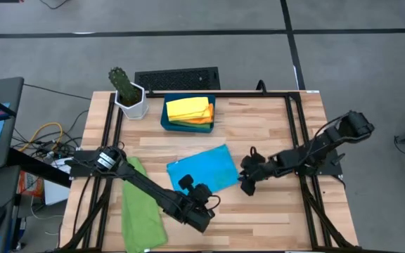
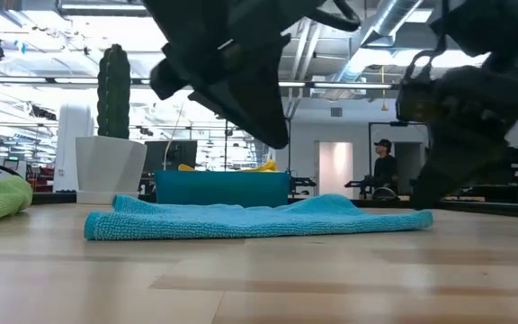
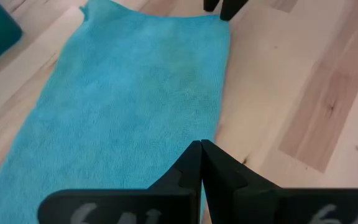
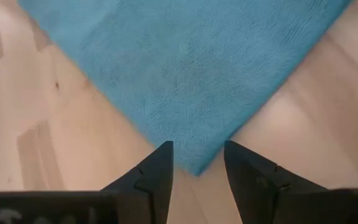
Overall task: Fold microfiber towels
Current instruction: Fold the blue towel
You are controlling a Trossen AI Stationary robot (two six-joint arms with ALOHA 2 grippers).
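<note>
Bare wood of the tabletop [image 2: 259, 279] fills the foreground at table height, and beyond it the blue towel [image 2: 259, 219] lies flat and spread near the middle.

From left to right: the left hand [image 1: 201, 204] hovers by the near edge of the blue towel with its fingers pressed together, holding nothing. The right hand [image 1: 247, 181] sits at the towel's right corner with fingers [image 4: 148, 177] parted to a middling gap, the corner tip lying just ahead of that gap and not yet pinched.

To fold well, I judge the right hand should drop low enough to catch the corner cleanly, lift only a little, and carry it across so the edges meet square.

Counted: one blue towel spread out, one green towel [image 1: 142, 207] bunched at the left edge, a yellow towel [image 1: 187, 107] and an orange towel [image 1: 204, 119] stacked in the teal tray [image 1: 166, 121], one potted cactus [image 1: 127, 93].
</note>
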